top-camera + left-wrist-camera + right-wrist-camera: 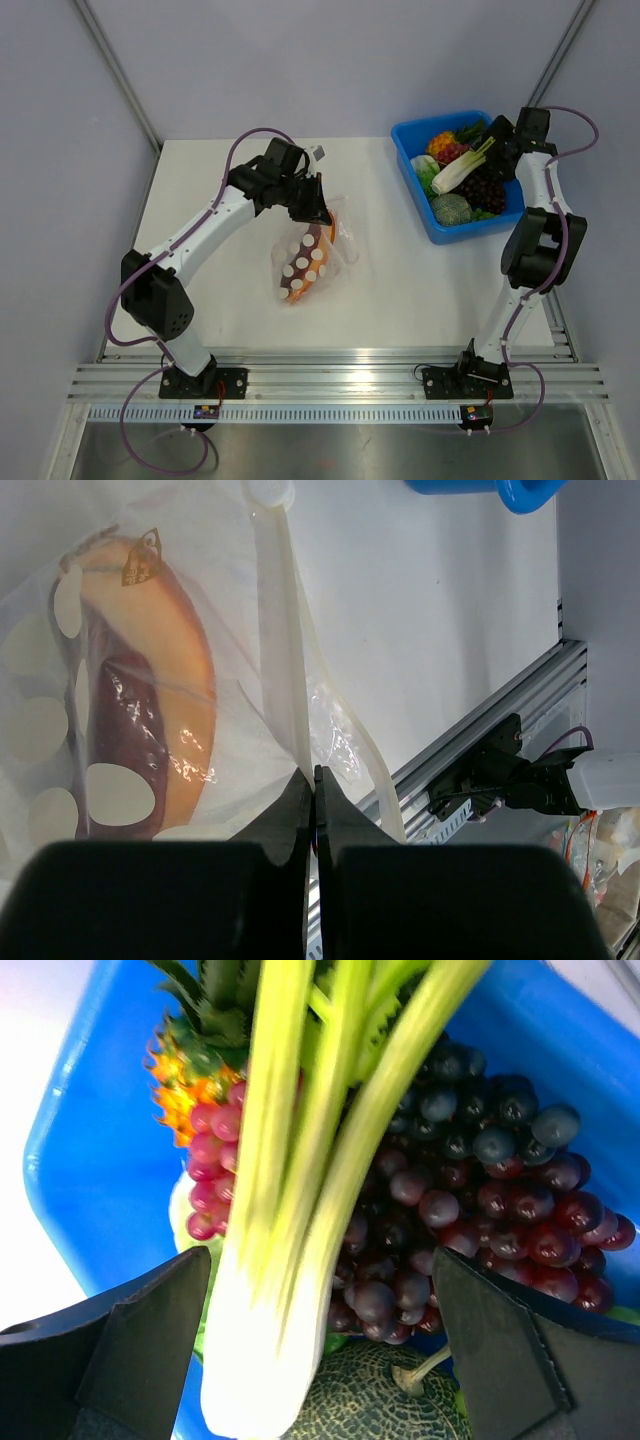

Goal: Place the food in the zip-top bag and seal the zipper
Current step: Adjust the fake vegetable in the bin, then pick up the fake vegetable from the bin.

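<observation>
Two food pieces: the orange-and-red piece (185,680) lies inside the dotted bag (300,265), whose edge the left gripper (312,777) pinches shut; the leek (270,1210) passes between the right gripper's (320,1260) spread fingers (130,1350), above the blue bin (90,1160).

table (420,285) lies open between bag (305,265) and bin (405,160) (grapes (485,188) crowd the leek (462,170)).

Zip-top bag (300,268) is held up by L gripper, centre-left, w/ one long food piece (185,710) inside it. Bin (408,140) sits at far right, well apart from bag; leek (270,1260) sits over grapes (480,1190) in bin, btw R gripper (320,1360) fingers (140,1350).
</observation>
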Available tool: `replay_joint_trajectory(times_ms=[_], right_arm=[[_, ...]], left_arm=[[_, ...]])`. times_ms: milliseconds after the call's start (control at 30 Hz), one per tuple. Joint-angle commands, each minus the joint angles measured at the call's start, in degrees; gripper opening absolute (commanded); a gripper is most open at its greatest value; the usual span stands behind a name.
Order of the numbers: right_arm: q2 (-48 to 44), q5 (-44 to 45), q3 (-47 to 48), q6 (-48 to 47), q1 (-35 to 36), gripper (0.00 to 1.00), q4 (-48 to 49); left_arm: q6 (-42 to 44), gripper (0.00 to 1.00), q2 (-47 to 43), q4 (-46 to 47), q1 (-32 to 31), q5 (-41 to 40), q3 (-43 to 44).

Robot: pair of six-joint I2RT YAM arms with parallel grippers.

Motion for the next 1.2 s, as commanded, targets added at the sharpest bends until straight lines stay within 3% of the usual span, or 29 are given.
replay_joint_trajectory(times_ms=[0,233,500,633,767,800,867,900,1000,1033,1167], right_arm=[[1.27,-0.44,7.51,0.09,-0.26,1.00,-1.70],[10.14,-1.32,15.97,2.37,-0.70,1.00,-4.35],[13.23,-2.38,19.49,4.05,-1.05,0.99,-5.32],[16.13,-2.55,22.91,3.70,-1.05,0.93,-7.25],[15.79,-2.55,21.70,5.88,-1.58,0.72,-5.68],[14.48,-3.60,19.51,6.33,-1.93,0.59,-3.58],[12.80,-3.78,17.57,6.77,-1.93,0.45,-1.81],[11.84,-3.96,15.91,6.86,-1.85,0.32,-0.32],[7.45,-4.04,11.70,7.47,-2.19,0.14,2.22],[4.56,-4.48,9.93,7.91,-2.37,0.02,3.46],[-3.19,-5.89,2.80,9.14,-2.72,0.00,9.70]], left_arm=[[0.19,0.00,-1.33,2.53,-0.29,1.05,1.66],[0.10,0.00,-1.68,2.09,-0.29,0.61,1.48],[-0.34,0.00,-1.24,2.00,-0.29,0.61,2.71],[-0.34,0.00,-1.41,1.73,-0.29,0.35,2.72],[-0.07,0.00,-1.50,1.38,-0.29,0.52,2.71],[0.01,0.00,-1.68,1.30,-0.29,0.44,2.71],[0.19,0.00,-1.94,0.94,-0.29,-0.09,2.71],[0.36,0.00,-1.85,0.94,-0.29,-0.18,2.80],[0.80,0.00,-1.42,0.59,-0.29,-0.09,3.15],[1.94,0.00,-1.24,0.16,-0.29,0.00,3.94],[4.85,0.00,-0.01,-3.09,-0.29,0.26,7.45]])
